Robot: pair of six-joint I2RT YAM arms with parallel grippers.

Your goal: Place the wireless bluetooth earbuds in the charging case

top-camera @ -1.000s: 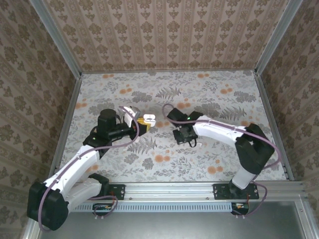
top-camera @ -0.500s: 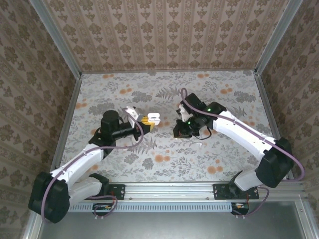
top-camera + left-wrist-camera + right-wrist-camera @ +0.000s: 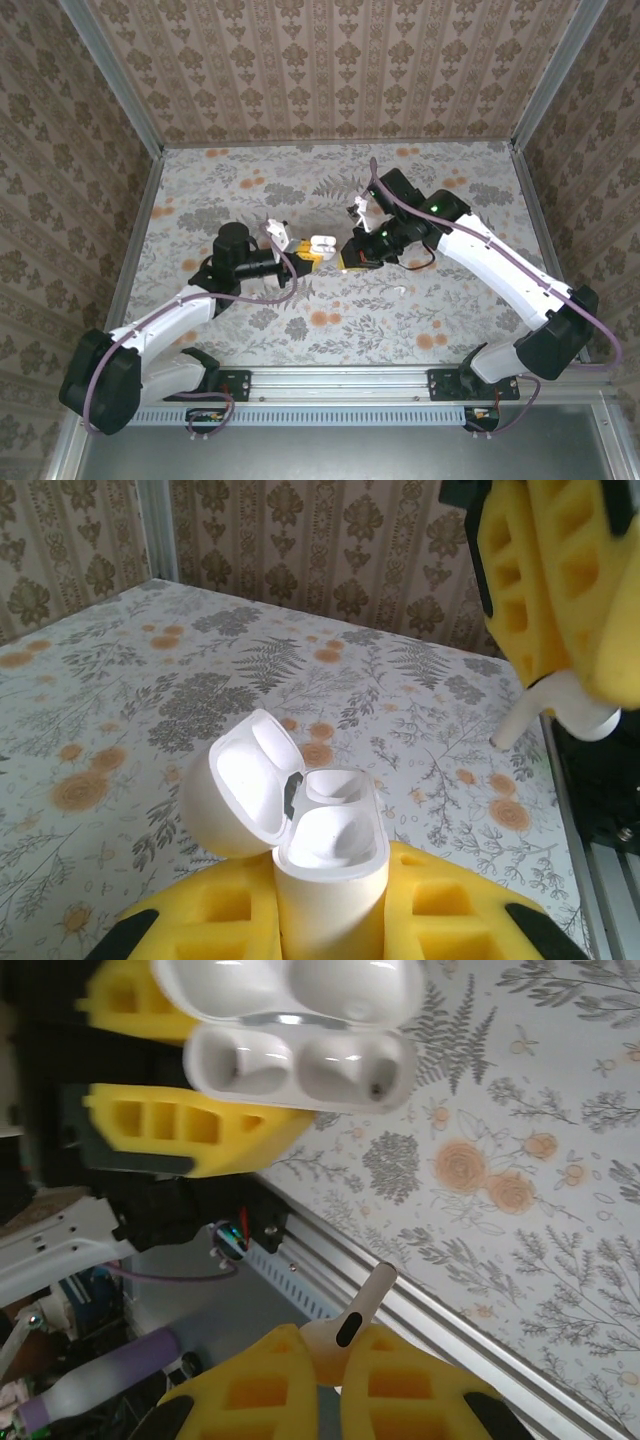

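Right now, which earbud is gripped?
The earbud pinched in the right pincer, stem sticking out toward the open charging case. The other earbud lies loose on the table.

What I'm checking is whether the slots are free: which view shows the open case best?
The right wrist view: it looks straight into the case, and both slots look empty. The left wrist view sees the case at a slant. The top view shows the case tiny.
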